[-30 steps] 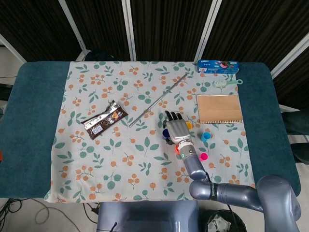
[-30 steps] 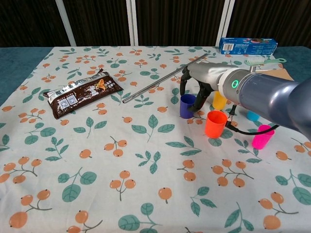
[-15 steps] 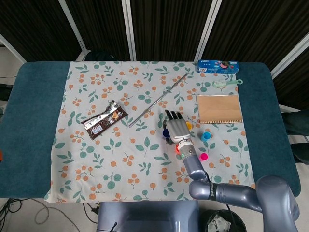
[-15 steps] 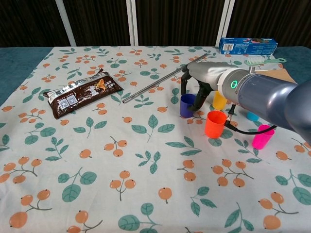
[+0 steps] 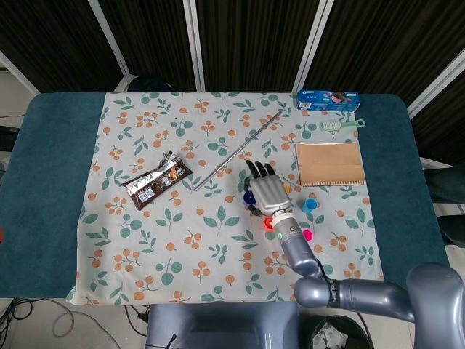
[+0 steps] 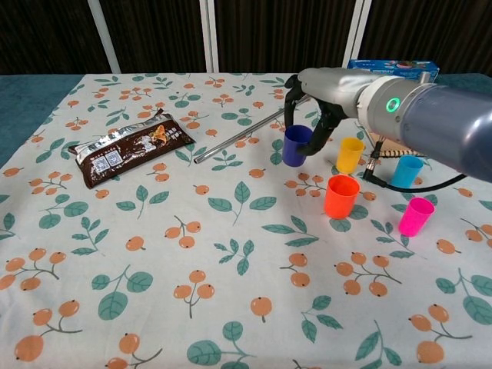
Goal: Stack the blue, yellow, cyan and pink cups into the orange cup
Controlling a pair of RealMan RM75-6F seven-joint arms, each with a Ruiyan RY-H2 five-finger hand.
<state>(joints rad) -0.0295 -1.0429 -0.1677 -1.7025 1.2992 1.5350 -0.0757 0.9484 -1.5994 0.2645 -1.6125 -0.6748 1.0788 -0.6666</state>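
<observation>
My right hand (image 6: 310, 108) grips the blue cup (image 6: 296, 145) by its rim and holds it tilted just above the cloth. In the head view the right hand (image 5: 267, 190) covers part of the blue cup (image 5: 249, 198). The orange cup (image 6: 341, 196) stands upright to the right of and nearer than the blue one. Beyond it stands the yellow cup (image 6: 350, 154). The cyan cup (image 6: 407, 171) and the pink cup (image 6: 416, 217) stand further right; in the head view the cyan cup (image 5: 311, 205) and pink cup (image 5: 307, 235) show beside the forearm. My left hand appears in neither view.
A brown snack packet (image 6: 127, 150) lies at the left, a metal rod (image 6: 254, 131) runs diagonally behind the cups. A brown notebook (image 5: 330, 163), a green brush (image 5: 340, 126) and a blue box (image 5: 327, 99) lie at the back right.
The right hand has lifted the blue cup off the cloth and carried it slightly up and back. The other cups have not moved.
</observation>
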